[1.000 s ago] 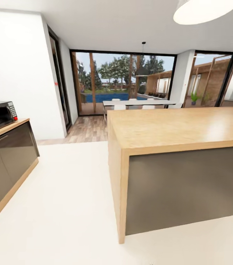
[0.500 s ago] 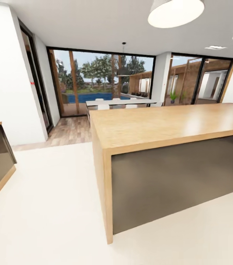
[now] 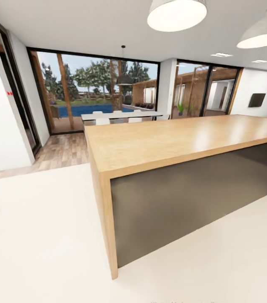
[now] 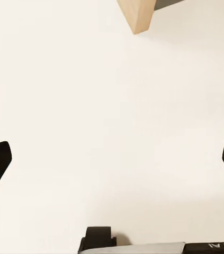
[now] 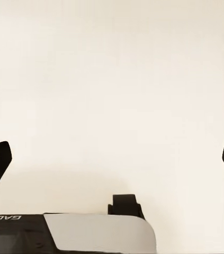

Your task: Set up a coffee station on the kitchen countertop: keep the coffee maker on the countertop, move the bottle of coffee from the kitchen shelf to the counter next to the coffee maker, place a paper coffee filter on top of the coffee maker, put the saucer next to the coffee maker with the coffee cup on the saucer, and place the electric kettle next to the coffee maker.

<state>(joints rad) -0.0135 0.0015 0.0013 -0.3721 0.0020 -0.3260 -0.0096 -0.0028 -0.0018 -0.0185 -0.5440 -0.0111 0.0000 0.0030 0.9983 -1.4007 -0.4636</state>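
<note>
In transit: wood-topped island point(image 3: 171, 143) ahead, no task items or kitchen countertop in sight, left end effector point(image 4: 112, 159) and right end effector point(image 5: 112, 159) both spread empty over floor point(image 3: 45, 235); turn wide of island corner.

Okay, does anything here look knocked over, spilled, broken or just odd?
Nothing stands out. The wood-topped island stands square on the pale floor, no spill or damage showing. Both pincers, left and right, hang open over bare floor.

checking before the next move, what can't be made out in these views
- Head view: the island is cut off by the right edge.
- Head view: chairs at the far dining table are too small and blurred to count.
- Left wrist view: left claw fingertips are cut off by both side edges.
</note>
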